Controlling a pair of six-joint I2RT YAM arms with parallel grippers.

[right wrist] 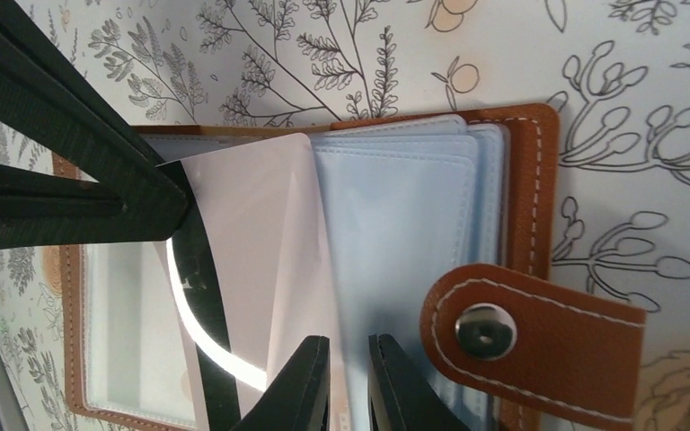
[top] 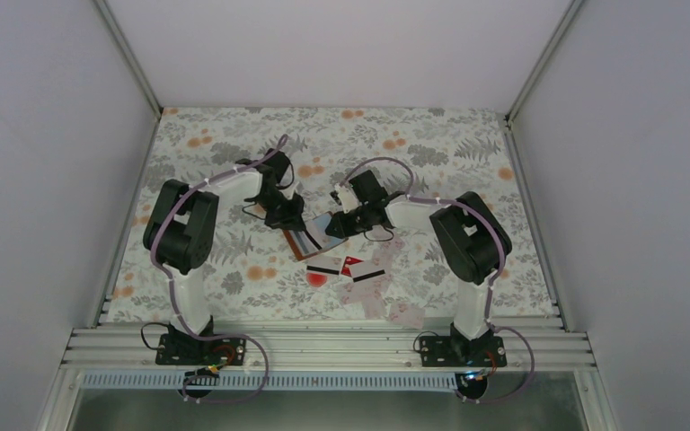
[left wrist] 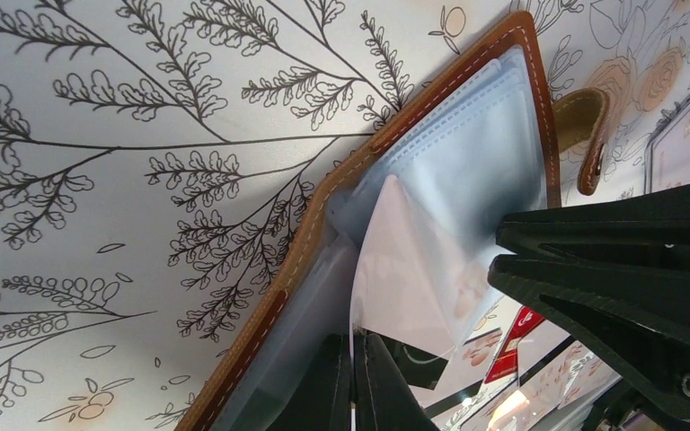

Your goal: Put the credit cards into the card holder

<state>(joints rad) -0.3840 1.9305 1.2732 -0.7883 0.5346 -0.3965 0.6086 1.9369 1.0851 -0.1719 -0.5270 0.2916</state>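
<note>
While the left gripper [left wrist: 357,346] pinches 1 pale plastic card, seemingly for insertion, over the open brown leather card holder [right wrist: 539,197], mid-table, the right gripper [right wrist: 349,359] is part open at the clear sleeves; spare cards [top: 364,274] lie nearer.

Markings on the credit cards [top: 364,272] cannot be read.

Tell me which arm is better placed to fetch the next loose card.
Right, probably: the loose cards lie nearer its base, while the left gripper is shut on a pale card over the card holder.
</note>
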